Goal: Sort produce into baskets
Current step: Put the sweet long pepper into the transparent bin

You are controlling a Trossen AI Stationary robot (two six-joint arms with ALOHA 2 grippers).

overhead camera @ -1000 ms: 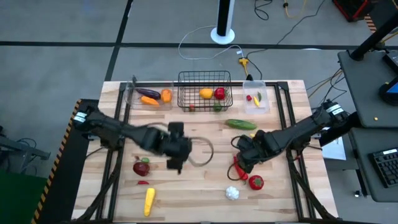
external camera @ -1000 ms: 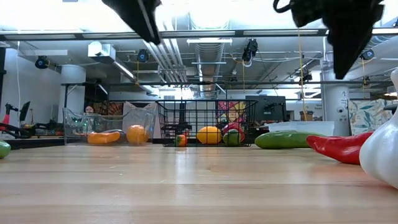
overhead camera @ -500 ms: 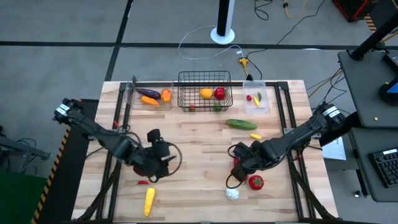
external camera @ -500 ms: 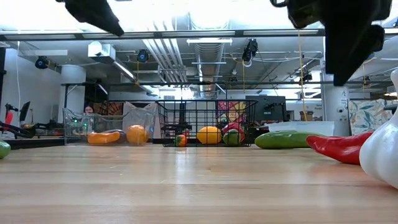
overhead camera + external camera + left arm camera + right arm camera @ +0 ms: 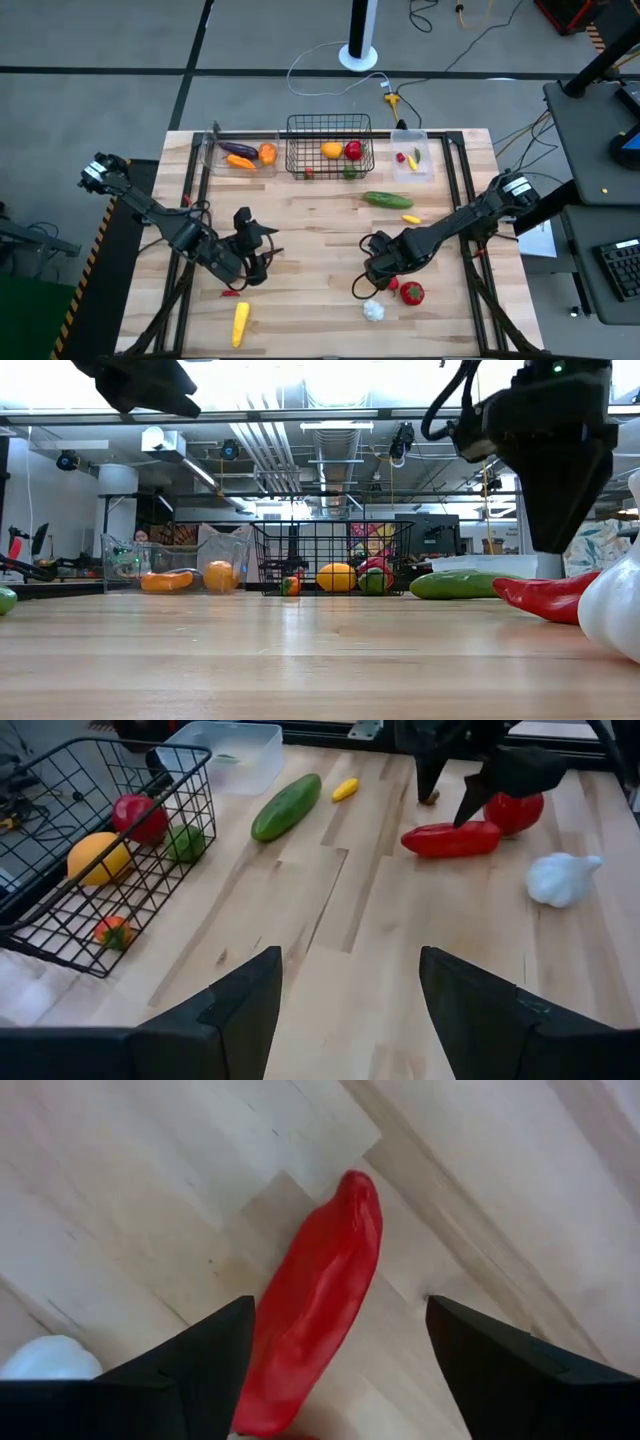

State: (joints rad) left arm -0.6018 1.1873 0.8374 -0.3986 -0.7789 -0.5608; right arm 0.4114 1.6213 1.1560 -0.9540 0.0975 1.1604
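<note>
Your right gripper point(image 5: 335, 1365) hung directly over the long red pepper point(image 5: 310, 1320), fingers point(image 5: 190, 1370) spread wide on either side of it and gripping nothing; the pepper lay flat on the wooden table point(image 5: 320, 240). Around the red pepper, the red tomato point(image 5: 513, 810) sat just beside it and the white garlic point(image 5: 560, 880) lay near it, toward the table's front edge. Neither piece stood between the fingers and the pepper. Farther from the pepper, toward the baskets, lay the green cucumber point(image 5: 388, 200), with a small yellow piece point(image 5: 411, 218) just beside it.

Your left gripper point(image 5: 345, 1010) was well apart from the red pepper, across the table on the left side, fingers point(image 5: 235, 1010) wide apart and empty. Near the left gripper, toward the front edge, lay a small red piece point(image 5: 230, 293) and the yellow corn point(image 5: 240, 322).

The black wire basket point(image 5: 330, 145) stood at the far edge, well apart from the red pepper. It held an orange-yellow fruit point(image 5: 331, 150), a red fruit point(image 5: 353, 150), a green piece point(image 5: 349, 173) and a small orange-red tomato point(image 5: 113, 932). The clear bin point(image 5: 240, 152) left of the wire basket held the purple eggplant point(image 5: 239, 149), a carrot point(image 5: 241, 161) and an orange point(image 5: 267, 154). The smaller clear bin point(image 5: 412, 158) right of the wire basket held a small red piece point(image 5: 402, 157) and another small piece that could not be identified.
</note>
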